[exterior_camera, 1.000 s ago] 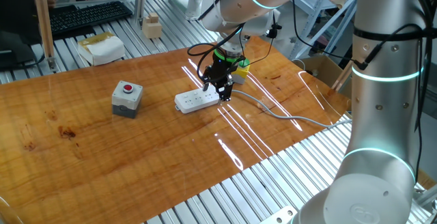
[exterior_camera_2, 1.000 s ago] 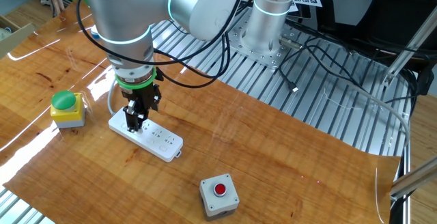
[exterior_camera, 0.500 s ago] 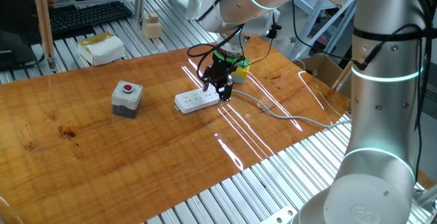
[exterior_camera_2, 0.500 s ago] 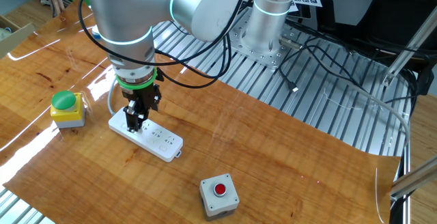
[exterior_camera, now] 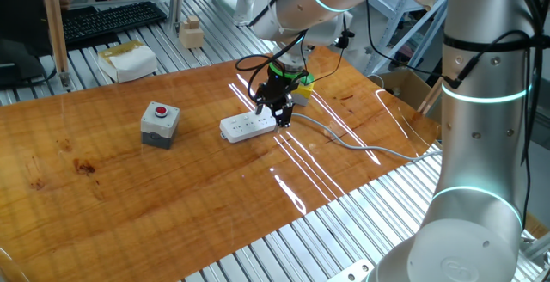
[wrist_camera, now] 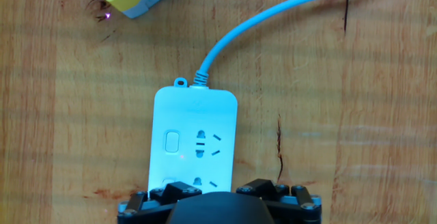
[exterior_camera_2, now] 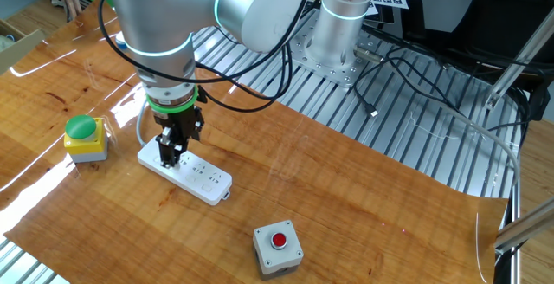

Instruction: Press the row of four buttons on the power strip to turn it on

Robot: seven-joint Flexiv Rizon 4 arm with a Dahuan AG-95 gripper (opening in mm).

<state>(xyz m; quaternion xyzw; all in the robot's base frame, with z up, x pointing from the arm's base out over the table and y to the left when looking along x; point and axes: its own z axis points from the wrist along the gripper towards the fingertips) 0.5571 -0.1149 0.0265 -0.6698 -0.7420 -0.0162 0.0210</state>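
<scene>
The hand (exterior_camera_2: 170, 154) is hovering over the cable end of the power strip (exterior_camera_2: 185, 171) on the tabletop (exterior_camera_2: 346, 197) — its fingers are mostly open — with the four buttons (wrist_camera: 172, 142) running along the strip's long axis.

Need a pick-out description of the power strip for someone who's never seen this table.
On the wooden table, look directly under the black two-finger gripper of the silver arm. There lies the power strip, a long flat white plastic bar with a cable leaving one end. Its neighbours are boxy: a yellow box with a green button and a grey box with a red button.
</scene>
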